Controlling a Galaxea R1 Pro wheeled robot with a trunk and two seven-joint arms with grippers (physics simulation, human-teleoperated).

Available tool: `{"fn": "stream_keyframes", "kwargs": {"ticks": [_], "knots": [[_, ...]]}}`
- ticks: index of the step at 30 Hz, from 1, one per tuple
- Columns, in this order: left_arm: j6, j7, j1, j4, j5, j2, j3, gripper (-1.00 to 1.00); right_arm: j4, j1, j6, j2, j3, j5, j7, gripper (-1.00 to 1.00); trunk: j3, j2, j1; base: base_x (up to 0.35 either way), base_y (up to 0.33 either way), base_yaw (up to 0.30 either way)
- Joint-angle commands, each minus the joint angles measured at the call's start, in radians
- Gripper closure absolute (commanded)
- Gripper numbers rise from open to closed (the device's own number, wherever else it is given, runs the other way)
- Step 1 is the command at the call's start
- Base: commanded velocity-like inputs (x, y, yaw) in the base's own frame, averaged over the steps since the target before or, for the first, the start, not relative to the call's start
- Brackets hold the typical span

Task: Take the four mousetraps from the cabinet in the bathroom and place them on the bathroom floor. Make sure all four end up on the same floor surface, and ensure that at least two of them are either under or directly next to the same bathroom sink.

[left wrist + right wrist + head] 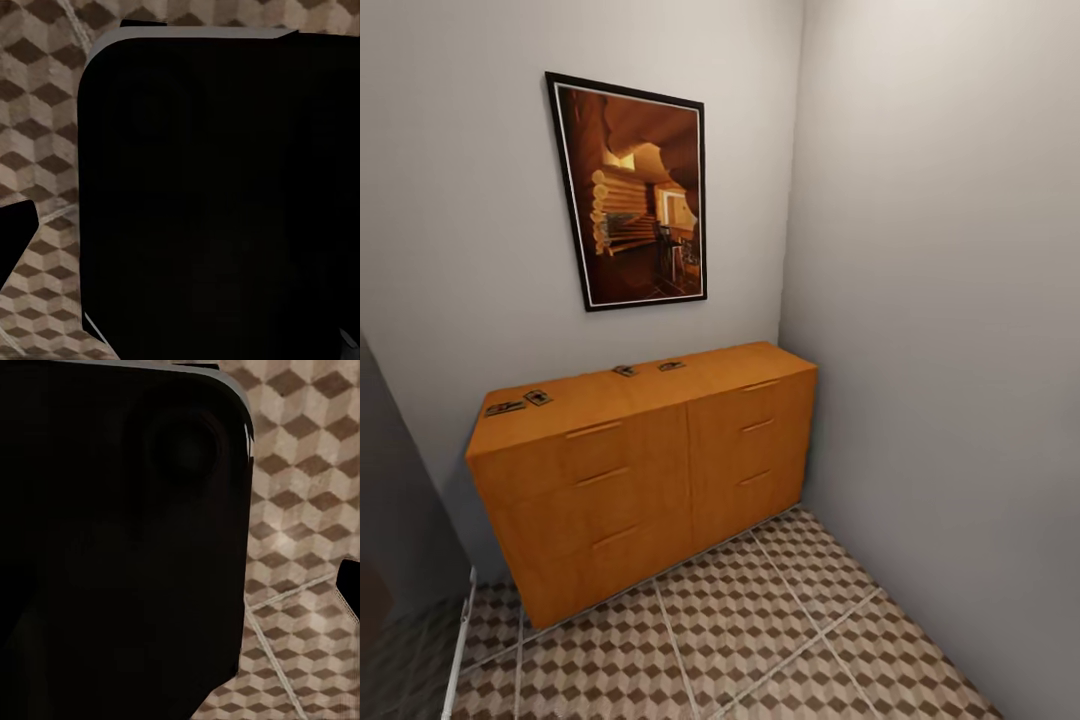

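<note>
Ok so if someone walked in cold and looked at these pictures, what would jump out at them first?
Probably the wide orange-brown cabinet against the back wall in the corner, standing on the cube-patterned bathroom floor. Above it hangs a dark-framed picture in warm brown tones. A closer look finds four small mousetraps on the cabinet's top, two near its left end and two near the middle.

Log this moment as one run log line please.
phase: approach | mousetraps: four on cabinet top, two pairs | bathroom floor: no traps | grippers: state unclear
</note>
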Motion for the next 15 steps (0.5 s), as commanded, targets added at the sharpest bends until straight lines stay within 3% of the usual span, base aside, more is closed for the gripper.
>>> {"fn": "stream_keyframes", "kwargs": {"ticks": [1,7,15], "knots": [[-0.002,-0.002,0.0,0.0,0.006,0.0,0.001,-1.0,0.0,0.0,-0.003,0.0,0.0,0.001,-0.001,-1.0,-0.001,0.0,0.0,0.0,0.0,0.268],[-0.002,-0.002,0.0,0.0,0.006,0.0,0.001,-1.0,0.0,0.0,-0.003,0.0,0.0,0.001,-0.001,-1.0,-0.001,0.0,0.0,0.005,0.0,0.268],[-0.002,-0.002,0.0,0.0,0.006,0.001,0.001,-1.0,0.0,0.0,-0.003,0.0,0.0,0.001,-0.001,-1.0,-0.001,0.0,0.0,0.177,-0.102,0.248]]}}
